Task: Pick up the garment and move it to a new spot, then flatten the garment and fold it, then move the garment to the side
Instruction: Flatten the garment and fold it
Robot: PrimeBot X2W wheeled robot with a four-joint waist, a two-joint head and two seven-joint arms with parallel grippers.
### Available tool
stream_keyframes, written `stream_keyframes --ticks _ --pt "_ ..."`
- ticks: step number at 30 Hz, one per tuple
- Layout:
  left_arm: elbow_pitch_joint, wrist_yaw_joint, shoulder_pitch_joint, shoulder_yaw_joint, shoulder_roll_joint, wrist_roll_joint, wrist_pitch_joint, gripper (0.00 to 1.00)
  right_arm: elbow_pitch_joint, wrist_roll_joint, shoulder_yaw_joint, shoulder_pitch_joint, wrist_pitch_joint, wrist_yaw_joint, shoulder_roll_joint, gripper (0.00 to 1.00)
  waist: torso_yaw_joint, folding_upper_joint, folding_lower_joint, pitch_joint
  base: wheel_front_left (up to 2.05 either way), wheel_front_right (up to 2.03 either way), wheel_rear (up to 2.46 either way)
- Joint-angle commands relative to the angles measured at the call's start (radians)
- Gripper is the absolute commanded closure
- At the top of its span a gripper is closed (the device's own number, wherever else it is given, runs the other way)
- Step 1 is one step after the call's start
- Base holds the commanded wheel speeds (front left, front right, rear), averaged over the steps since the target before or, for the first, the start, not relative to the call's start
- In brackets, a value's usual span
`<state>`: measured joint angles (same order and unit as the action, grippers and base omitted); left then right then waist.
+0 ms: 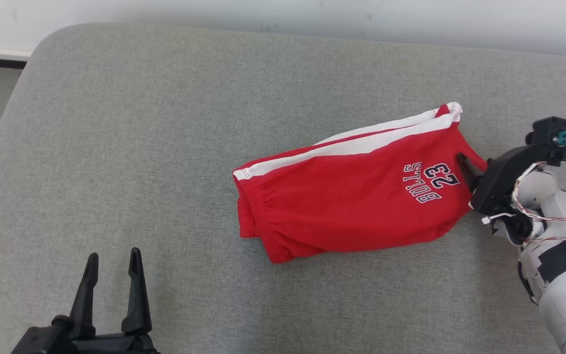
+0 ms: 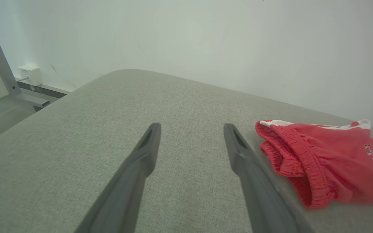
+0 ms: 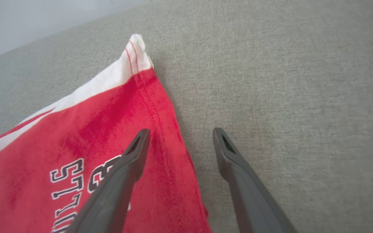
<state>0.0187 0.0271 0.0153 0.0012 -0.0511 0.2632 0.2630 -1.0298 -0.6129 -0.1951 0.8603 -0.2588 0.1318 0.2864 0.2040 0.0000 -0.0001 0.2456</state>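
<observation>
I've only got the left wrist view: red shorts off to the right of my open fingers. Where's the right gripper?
Observer: At the opposite end of the shorts, by the leg hem; the right gripper is open.
Operator: Holding any fabric?
Observer: No. One finger is over the red cloth by the printing, the other over bare grey surface.
Operator: How do the shorts lie?
Observer: Stretched sideways, with the white stripe running along the edge away from the robot.

Red shorts point(image 1: 352, 196), white side stripe, folded, lying flat on grey cushion point(image 1: 165, 147)
</observation>
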Motion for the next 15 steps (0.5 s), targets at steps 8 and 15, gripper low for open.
stream_keyframes --ticks 8,15 --pt "0.025 -0.012 -0.008 0.003 0.001 0.026 0.002 0.0 -0.071 0.034 -0.032 -0.004 -0.049 -0.003 -0.027 0.03 0.032 0.0 0.0001 0.03 0.0 0.0 0.0" --pt "0.028 -0.017 -0.019 0.001 0.001 0.03 0.002 0.0 -0.101 0.062 -0.058 0.009 -0.059 -0.001 -0.034 1.0 0.031 0.0 0.0001 0.041 0.0 0.0 0.0"
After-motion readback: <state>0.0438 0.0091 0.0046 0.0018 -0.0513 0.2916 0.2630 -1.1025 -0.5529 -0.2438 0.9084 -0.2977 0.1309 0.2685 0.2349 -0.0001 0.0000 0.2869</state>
